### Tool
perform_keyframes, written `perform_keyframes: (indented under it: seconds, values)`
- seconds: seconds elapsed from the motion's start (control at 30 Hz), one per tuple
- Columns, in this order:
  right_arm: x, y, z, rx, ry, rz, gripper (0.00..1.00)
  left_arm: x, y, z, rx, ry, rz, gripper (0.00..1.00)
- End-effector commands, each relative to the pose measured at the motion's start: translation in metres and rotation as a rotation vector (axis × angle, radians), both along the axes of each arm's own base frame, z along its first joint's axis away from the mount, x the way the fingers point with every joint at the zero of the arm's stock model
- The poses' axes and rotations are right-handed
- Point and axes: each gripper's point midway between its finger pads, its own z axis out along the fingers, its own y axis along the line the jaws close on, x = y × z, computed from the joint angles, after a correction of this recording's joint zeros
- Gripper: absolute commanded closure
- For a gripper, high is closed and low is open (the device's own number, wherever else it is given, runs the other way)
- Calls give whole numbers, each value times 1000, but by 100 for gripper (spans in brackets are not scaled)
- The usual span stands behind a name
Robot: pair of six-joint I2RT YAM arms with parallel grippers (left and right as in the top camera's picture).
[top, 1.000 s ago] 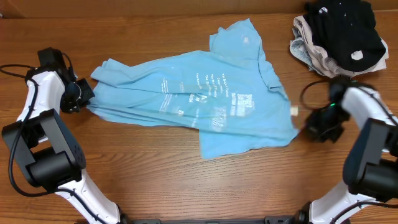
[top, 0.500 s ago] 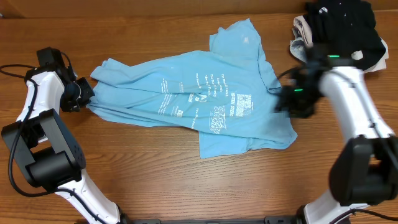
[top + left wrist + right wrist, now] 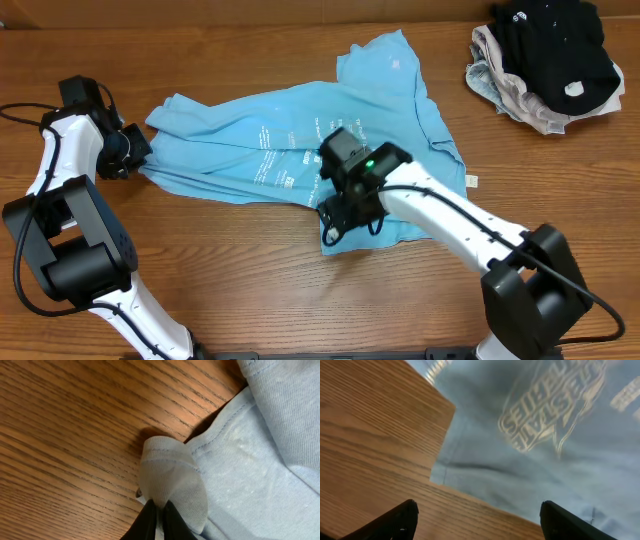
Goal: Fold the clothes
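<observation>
The clothes, a sky-blue T-shirt (image 3: 230,150) with white print, lie spread and rumpled across the middle of the table. At the shirt's left end my left gripper (image 3: 140,158) is shut on a pinched fold of the blue fabric (image 3: 172,480); in the left wrist view the black jaws (image 3: 159,512) press together on it just above the wood. My right gripper (image 3: 340,218) hovers over the shirt's near front corner. In the right wrist view it is open (image 3: 477,517), its fingers (image 3: 400,520) wide apart with nothing between them, over the shirt's hem (image 3: 545,435) and bare wood.
A heap of a black garment (image 3: 555,40) over beige-and-white cloth (image 3: 500,80) sits at the back right corner. A small white tag (image 3: 472,181) lies by the shirt's right edge. The wooden table (image 3: 250,290) shows bare in front of the shirt.
My right arm has swept from the table's right side leftward over the shirt to its near front corner, and its jaws have opened. The left gripper has stayed put.
</observation>
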Motion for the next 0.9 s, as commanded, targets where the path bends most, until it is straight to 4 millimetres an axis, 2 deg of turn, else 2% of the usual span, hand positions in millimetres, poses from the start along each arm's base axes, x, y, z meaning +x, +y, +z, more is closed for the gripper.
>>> perform_keyframes:
  seconds: [0.0, 0.3, 0.5, 0.53, 0.63, 0.67, 0.7, 0.87]
  values:
    - [-5, -14, -15, -60, 14, -66, 18, 0, -3, 0, -11, -4, -1, 91]
    - [-27, -31, -56, -92, 54, -88, 18, -1, -3, -1, -12, -1, -1, 91]
    - [-32, -35, -66, -92, 58, -134, 20, -2, -4, -1, -14, 3, -2, 92]
    - [-32, -35, -66, -94, 57, -141, 23, -2, -4, -1, -14, 3, -2, 92]
    - [-31, -36, -67, -98, 53, -168, 41, -3, -5, -1, -17, 10, -2, 92]
    - [-31, -36, -68, -99, 53, -178, 53, -4, -5, -1, -18, 12, -1, 92]
    - [-30, -38, -68, -106, 49, -192, 61, -5, -5, -1, -18, 15, -1, 92]
    - [-26, -44, -68, -141, 28, -251, 78, -6, -6, -2, -21, 21, -2, 92]
